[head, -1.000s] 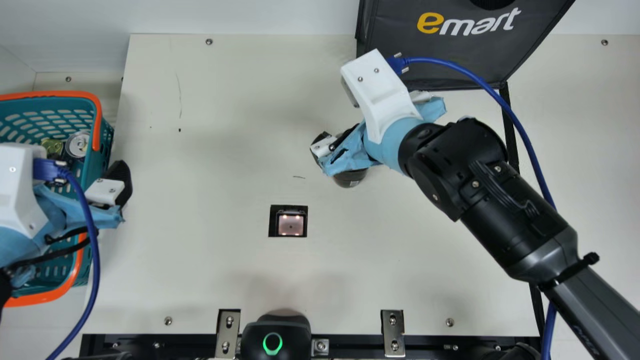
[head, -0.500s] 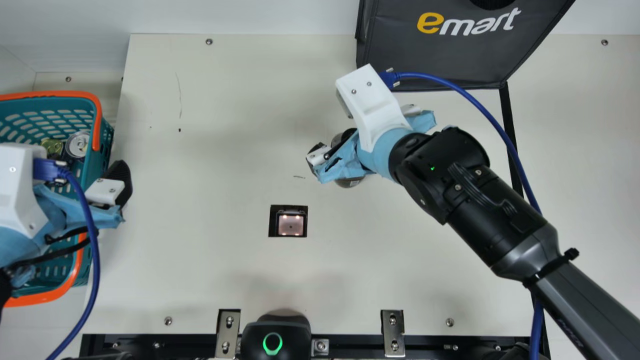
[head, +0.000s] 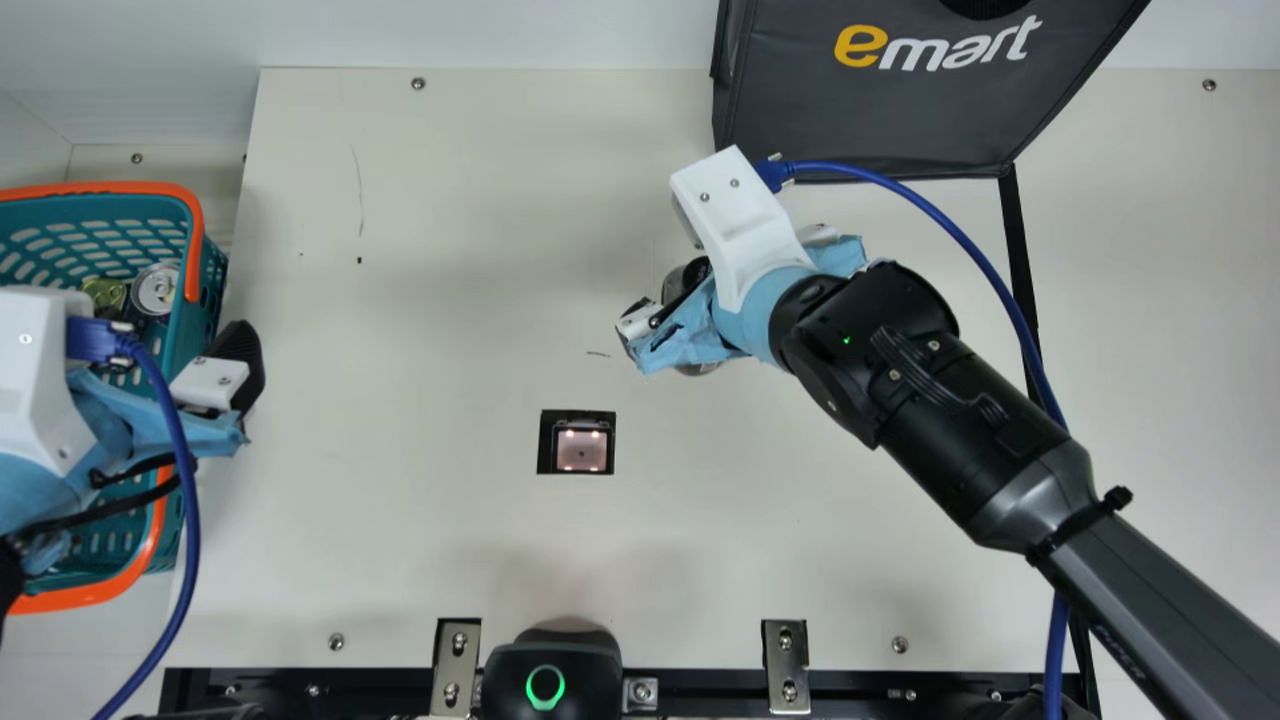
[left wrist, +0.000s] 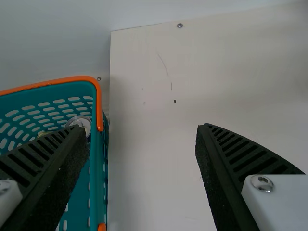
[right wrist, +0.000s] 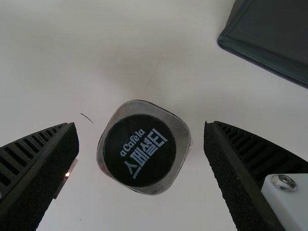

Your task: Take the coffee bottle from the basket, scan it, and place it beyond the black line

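Note:
My right gripper [head: 690, 325] is over the middle of the table in the main view, partly covering the coffee bottle [head: 683, 283]. From the right wrist, the dark-capped bottle [right wrist: 139, 150] appears upright on the table, with space on both sides of it between the open fingers of the right gripper [right wrist: 140, 126]. At the far left, my left gripper [head: 205, 385] is above the teal basket [head: 197, 245]. Seen from its wrist, the left gripper [left wrist: 142, 127] has spread, empty fingers, one over the basket [left wrist: 98, 108]. The black line [head: 1020, 260] runs down the table's right part.
A lit scanner window [head: 582, 450] is set into the table, left of and below the bottle in the main view. Cans [head: 155, 288] lie in the basket. A dark bag [head: 870, 110] hangs at the back right. A black device [head: 550, 670] stands at the front edge.
My right arm has shifted down and slightly left in the main view, uncovering more of the bottle's top side; its elbow swung left. My left arm has kept still.

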Robot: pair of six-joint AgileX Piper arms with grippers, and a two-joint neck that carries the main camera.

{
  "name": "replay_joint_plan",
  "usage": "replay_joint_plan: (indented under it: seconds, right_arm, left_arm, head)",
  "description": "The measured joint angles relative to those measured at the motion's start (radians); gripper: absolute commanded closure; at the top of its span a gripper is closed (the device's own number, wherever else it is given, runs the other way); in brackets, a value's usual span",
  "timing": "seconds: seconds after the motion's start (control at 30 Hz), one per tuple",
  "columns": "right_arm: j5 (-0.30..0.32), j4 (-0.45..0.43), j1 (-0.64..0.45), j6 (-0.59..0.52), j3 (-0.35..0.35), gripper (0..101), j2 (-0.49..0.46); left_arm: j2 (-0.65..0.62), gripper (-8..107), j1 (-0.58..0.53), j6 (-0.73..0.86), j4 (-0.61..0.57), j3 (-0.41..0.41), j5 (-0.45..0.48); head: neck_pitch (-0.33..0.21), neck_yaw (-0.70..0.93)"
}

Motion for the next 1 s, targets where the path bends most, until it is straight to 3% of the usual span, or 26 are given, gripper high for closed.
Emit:
replay_joint_plan:
  seconds: [0.4, 1.0]
  right_arm:
    - [0.031, -0.006, -0.006, 0.0, -0.002, 101, -0.01]
    - [0.049, -0.004, -0.002, -0.008, -0.02, 101, -0.03]
  left_arm:
    - [0.0, 9, 0.0, 0.0, 0.0, 0.0, 0.0]
    - [0.0, 9, 0.0, 0.0, 0.0, 0.0, 0.0]
  head:
    - [0.0, 0.0]
    - [0.0, -0.014]
